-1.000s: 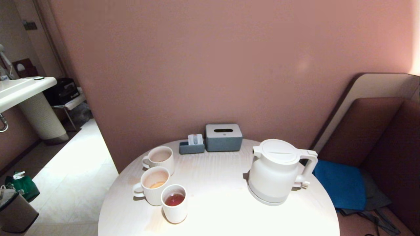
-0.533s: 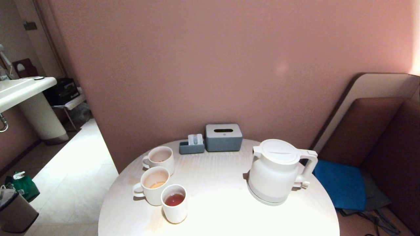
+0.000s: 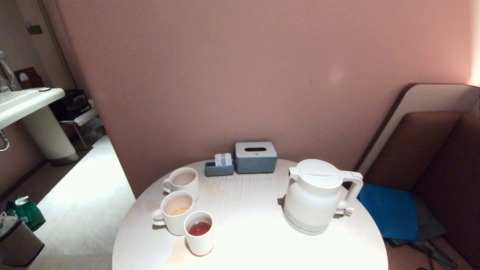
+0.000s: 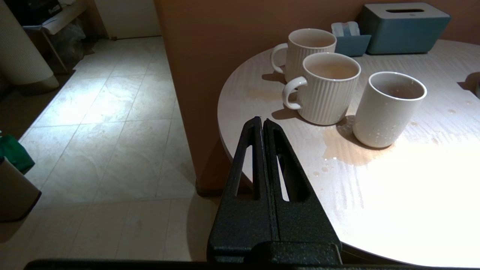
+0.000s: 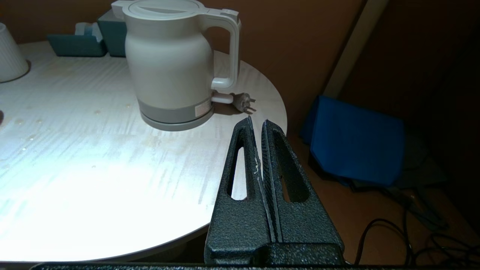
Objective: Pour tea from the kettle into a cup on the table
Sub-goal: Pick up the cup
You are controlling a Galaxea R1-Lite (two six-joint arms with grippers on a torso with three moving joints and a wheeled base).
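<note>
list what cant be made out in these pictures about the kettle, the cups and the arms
- Large white squat electric kettle: its contents, hidden by the flat lid in head and right wrist views.
- Far ribbed white mug: its contents, hidden by its own rim in the left wrist view and too faint to tell in the head view.
- Both arms: outside the head view; only the shut left end effector and right end effector show.

Room dim and warm-toned. Hard overhead light blows out the near half of the table [image 3: 247,240], grain lost in glare. Short shadows behind the kettle [image 3: 317,195] and mugs [image 3: 176,212]. Right corner murky. Head view bends at the edges; focus sharp.
</note>
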